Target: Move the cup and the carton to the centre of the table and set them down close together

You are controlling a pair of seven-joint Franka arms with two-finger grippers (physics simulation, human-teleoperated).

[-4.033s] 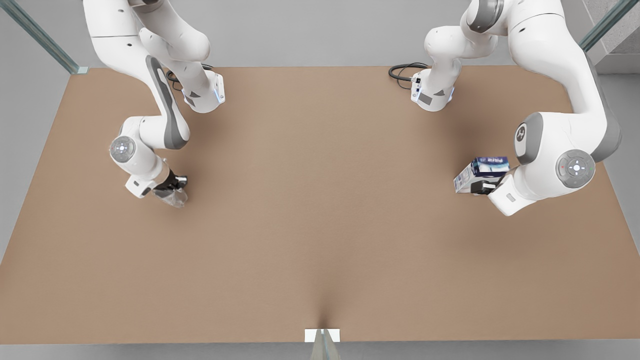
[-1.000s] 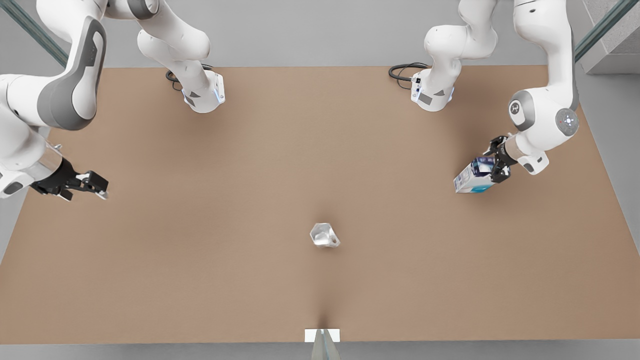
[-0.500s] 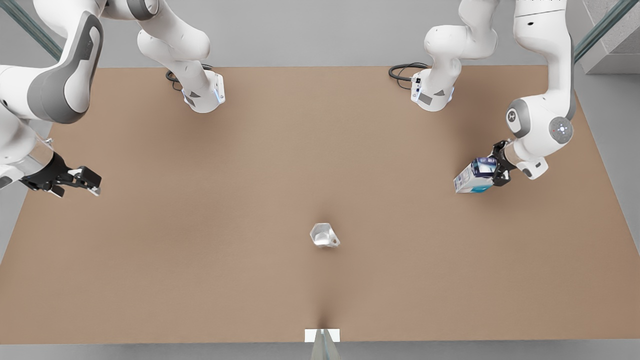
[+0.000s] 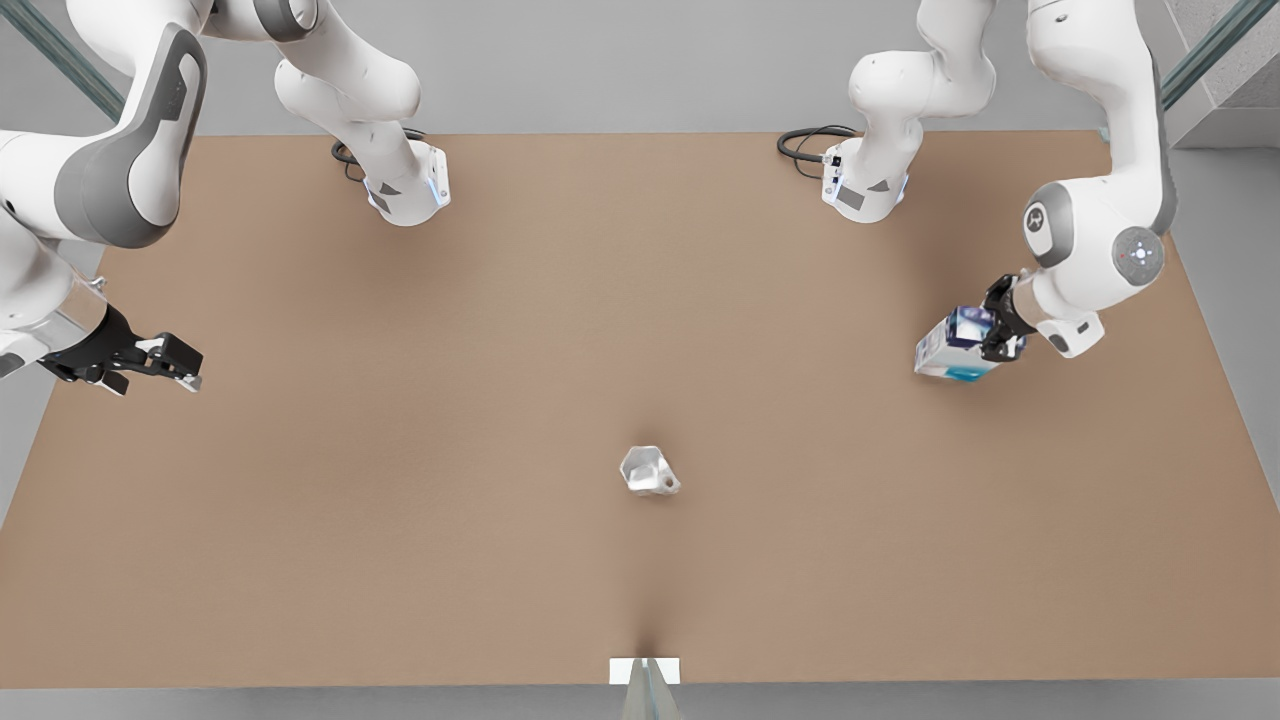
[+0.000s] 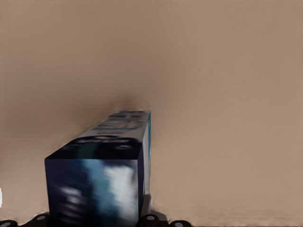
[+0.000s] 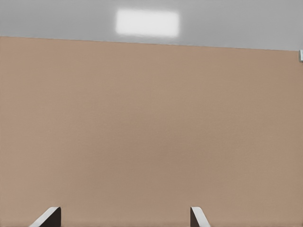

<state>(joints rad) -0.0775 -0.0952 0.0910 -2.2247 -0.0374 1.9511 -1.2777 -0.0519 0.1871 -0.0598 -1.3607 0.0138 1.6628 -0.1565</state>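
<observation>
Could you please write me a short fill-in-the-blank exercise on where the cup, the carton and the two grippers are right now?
1. The left gripper is shut on the ____.
2. The cup rests near the middle of the ____.
3. The right gripper, at the front view's left edge, has its fingers ____.
4. The carton is at the front view's ____ side.

Missing words: carton; table; open; right

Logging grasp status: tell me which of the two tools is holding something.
The left tool, at the front view's right, grips the carton; the right tool hangs open and empty.
</observation>
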